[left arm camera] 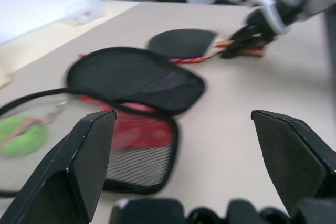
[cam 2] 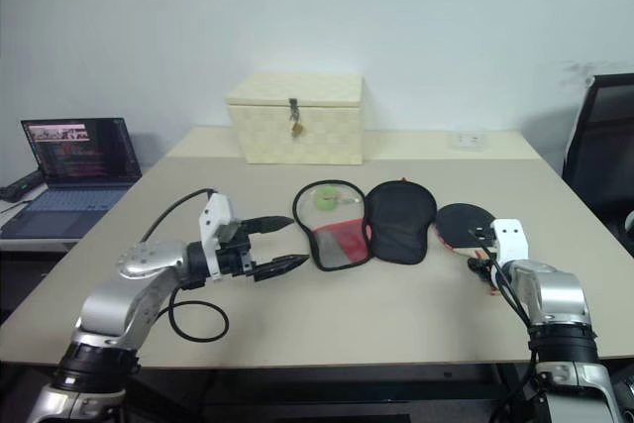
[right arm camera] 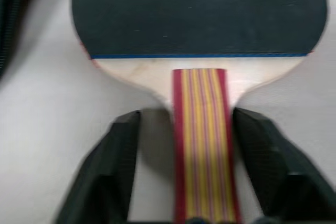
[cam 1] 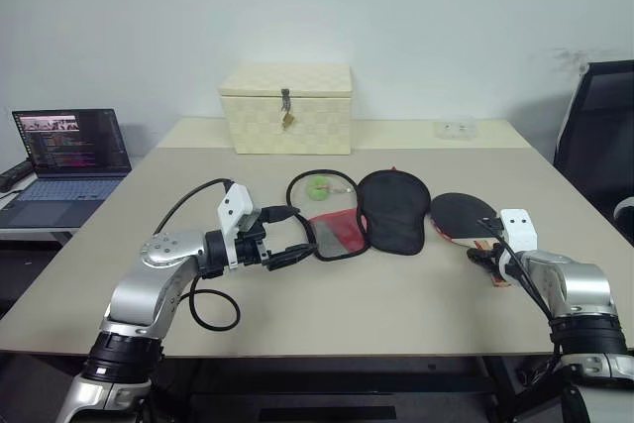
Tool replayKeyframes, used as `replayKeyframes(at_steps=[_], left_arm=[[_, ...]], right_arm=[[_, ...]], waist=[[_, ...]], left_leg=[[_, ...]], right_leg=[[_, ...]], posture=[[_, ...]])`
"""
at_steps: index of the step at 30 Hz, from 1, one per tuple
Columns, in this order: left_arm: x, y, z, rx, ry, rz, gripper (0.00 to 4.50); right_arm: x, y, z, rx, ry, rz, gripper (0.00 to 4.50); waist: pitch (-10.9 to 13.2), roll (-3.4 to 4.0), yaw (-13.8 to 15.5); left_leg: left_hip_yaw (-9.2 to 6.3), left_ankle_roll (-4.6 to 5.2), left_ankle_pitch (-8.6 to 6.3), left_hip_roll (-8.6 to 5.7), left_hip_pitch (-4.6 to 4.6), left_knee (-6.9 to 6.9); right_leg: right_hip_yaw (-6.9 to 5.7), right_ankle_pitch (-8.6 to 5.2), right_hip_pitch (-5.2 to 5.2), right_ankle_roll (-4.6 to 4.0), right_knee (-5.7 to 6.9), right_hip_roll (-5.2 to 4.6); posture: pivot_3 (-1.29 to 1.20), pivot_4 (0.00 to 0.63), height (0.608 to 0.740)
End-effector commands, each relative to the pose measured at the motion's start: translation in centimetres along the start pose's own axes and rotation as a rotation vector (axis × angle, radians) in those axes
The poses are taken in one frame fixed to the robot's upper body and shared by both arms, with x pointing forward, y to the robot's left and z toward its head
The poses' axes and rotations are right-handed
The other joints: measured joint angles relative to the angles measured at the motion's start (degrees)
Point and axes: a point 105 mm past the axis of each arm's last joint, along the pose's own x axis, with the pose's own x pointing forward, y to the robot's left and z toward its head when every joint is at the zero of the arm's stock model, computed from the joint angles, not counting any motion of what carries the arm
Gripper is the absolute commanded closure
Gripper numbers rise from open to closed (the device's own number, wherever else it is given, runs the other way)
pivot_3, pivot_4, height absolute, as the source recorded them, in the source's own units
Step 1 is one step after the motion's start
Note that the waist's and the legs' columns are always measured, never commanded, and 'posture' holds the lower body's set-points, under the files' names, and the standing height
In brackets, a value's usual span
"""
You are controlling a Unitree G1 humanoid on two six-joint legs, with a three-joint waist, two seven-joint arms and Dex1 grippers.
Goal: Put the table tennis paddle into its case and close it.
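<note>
both fingers [right arm camera: 113,171] of the right end effector [right arm camera: 186,166] straddle the paddle [right arm camera: 199,19] handle, seemingly without touching.

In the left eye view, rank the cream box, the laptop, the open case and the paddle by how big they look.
1. Cream box, largest.
2. Laptop and open case: they look about alike, and the laptop is cut by the picture's edge, so I won't rank them.
3. Paddle, smallest, its handle partly hidden by the right tool.
</note>
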Motion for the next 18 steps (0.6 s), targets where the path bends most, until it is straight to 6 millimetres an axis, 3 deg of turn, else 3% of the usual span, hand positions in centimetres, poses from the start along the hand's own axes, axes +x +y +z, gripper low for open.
replayKeyframes(at_steps=[1, 2, 7, 9, 13, 16, 18], left_arm=[[-0.7, -1.0, 1.5, 0.009, -0.013, -0.076, 0.00], [-0.8, -1.1, 1.5, 0.004, -0.008, -0.086, 0.00], [-1.1, -1.0, 1.6, 0.004, 0.002, -0.093, 0.00], [-1.1, -1.0, 1.6, 0.006, 0.001, -0.088, 0.00], [-1.3, -1.1, 1.5, 0.007, 0.005, -0.075, 0.00], [-1.5, -1.3, 1.3, 0.006, 0.010, -0.067, 0.00], [-1.5, -1.3, 1.3, 0.005, 0.010, -0.066, 0.00]], right_arm=[[0.3, 0.2, 0.0, -0.004, 0.010, 0.015, 3.12], [0.3, 0.2, -0.1, -0.003, 0.010, 0.015, 3.37], [0.3, 0.3, 0.6, 0.021, -0.019, 0.011, 3.41], [0.0, 0.7, 2.0, 0.069, -0.064, 0.041, 3.41], [-1.8, 0.9, 7.0, 0.124, -0.203, 0.055, 3.41], [-3.6, 2.8, 10.5, 0.120, -0.297, 0.104, 3.41], [-4.0, 4.7, 11.1, 0.115, -0.309, 0.147, 3.41]], waist=[[0.0, 0.00, -0.1], [0.0, 0.00, -0.2], [0.0, 0.00, -0.3], [0.0, 0.01, -0.3], [0.1, 0.19, -0.5], [0.2, 0.32, -0.5], [0.2, 0.31, -0.6]], left_leg=[[-0.01, 0.00, 0.00, 0.01, 0.00, -0.01], [-0.01, 0.00, 0.00, 0.02, 0.00, -0.03], [0.01, 0.00, 0.00, 0.02, 0.01, -0.04], [0.02, 0.00, 0.00, 0.02, 0.01, -0.03], [0.07, 0.00, 0.00, 0.03, -0.07, -0.09], [0.32, 0.01, -0.01, 0.00, -0.27, -0.30], [0.39, 0.03, -0.02, 0.03, -0.52, -0.31]], right_leg=[[0.00, 0.02, -0.01, -0.04, 0.00, 0.00], [0.00, 0.02, -0.02, -0.06, -0.01, 0.00], [0.02, -0.03, -0.01, 0.03, -0.01, 0.00], [0.03, -0.03, -0.01, 0.04, -0.01, 0.00], [0.16, -0.02, -0.22, 0.02, 0.04, 0.00], [0.76, 0.11, -0.69, -0.19, 0.13, 0.02], [0.83, 0.12, -0.97, -0.19, 0.16, 0.02]], posture=[[0.00, 0.150, 0.740], [0.00, 0.150, 0.740], [0.00, 0.150, 0.740], [0.00, 0.150, 0.740], [0.00, 0.150, 0.740], [0.00, 0.150, 0.740], [0.00, 0.150, 0.740]])
